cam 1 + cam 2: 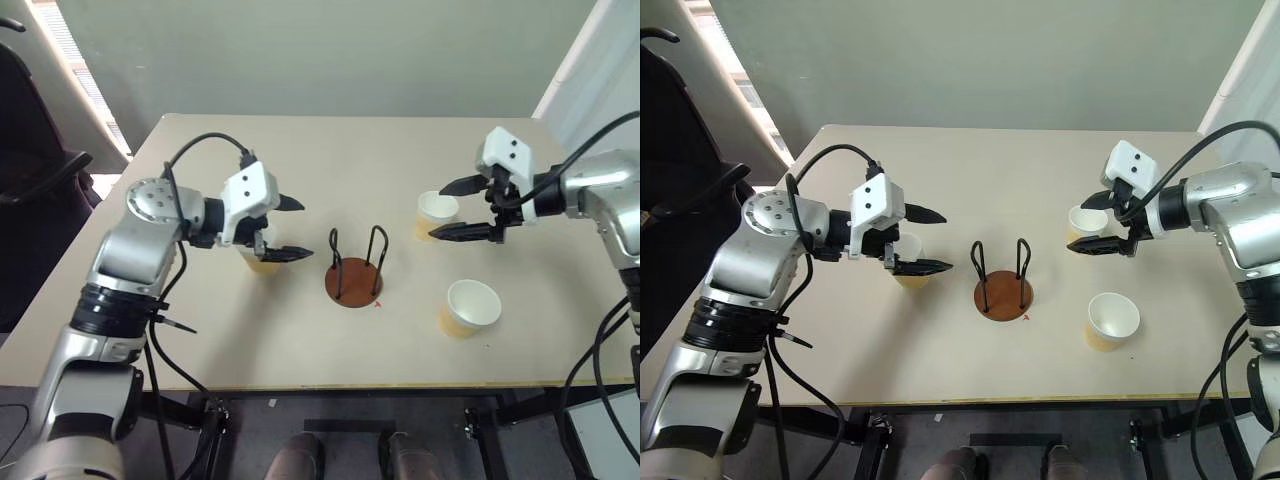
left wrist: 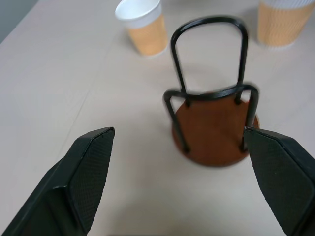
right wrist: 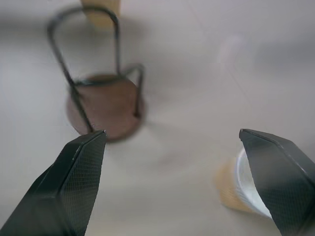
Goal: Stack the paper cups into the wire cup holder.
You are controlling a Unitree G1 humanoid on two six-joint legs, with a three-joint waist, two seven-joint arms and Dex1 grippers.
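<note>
1. Three paper cups stand upright and apart on the table (image 1: 330, 150), none yet in the wire cup holder (image 1: 355, 270), which sits empty at the centre with its black loops upright.

2. My right fingers (image 1: 465, 210) are spread wide, holding nothing, and are still well above the far right cup (image 1: 436, 215); as my eyes see it, one fingertip lies over the rim, the other crosses in front of the cup's wall. Neither tip touches the paper.

3. That cup's long axis is vertical, mouth up, while my right fingers point roughly level toward 9 o'clock, so in my judgement the coming grasp turns on closing across the wall from the side.

4. My left fingers (image 1: 283, 230) are also spread and empty, pointing toward 3 o'clock at the holder. The left cup (image 1: 263, 262) stands just beneath and behind them, at about 7 o'clock from the tips, largely hidden by my wrist.

5. The near right cup (image 1: 469, 307) stands at 4 o'clock from the holder, well clear of both hands; my right arm is the nearer to it.

6. From the holder, the far right cup lies at 2 o'clock, the left cup at 9 o'clock; I judge the right hand closest to a first pick.
</note>
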